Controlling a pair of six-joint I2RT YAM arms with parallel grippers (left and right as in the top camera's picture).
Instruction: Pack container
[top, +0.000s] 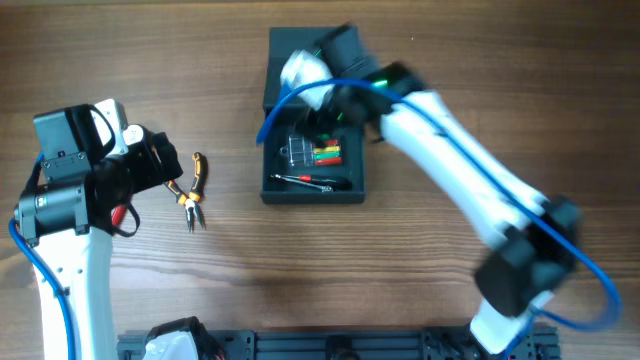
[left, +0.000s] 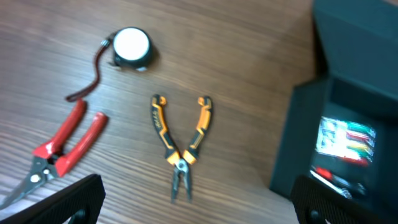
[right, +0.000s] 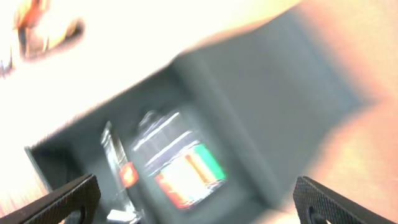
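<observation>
The dark teal-grey container (top: 275, 190) stands open at the table's centre back, its lid (top: 285, 50) folded away behind. Inside lie a clear case of coloured bits (top: 318, 152) and a red-handled tool (top: 305, 181). My right gripper (top: 318, 112) hovers over the box; in the right wrist view its fingers are spread wide and empty (right: 193, 202) above the blurred bit case (right: 183, 165). My left gripper (left: 196, 202) is open and empty above the orange-and-black pliers (left: 181, 144), which also show in the overhead view (top: 193, 190). The container's corner (left: 298, 149) shows in the left wrist view.
Red-handled snips (left: 62, 149) and a small black-and-white tape measure (left: 132, 48) with a dark strap lie on the wood left of the pliers. The left arm covers them in the overhead view. A dark rail (top: 340, 345) runs along the table's front edge.
</observation>
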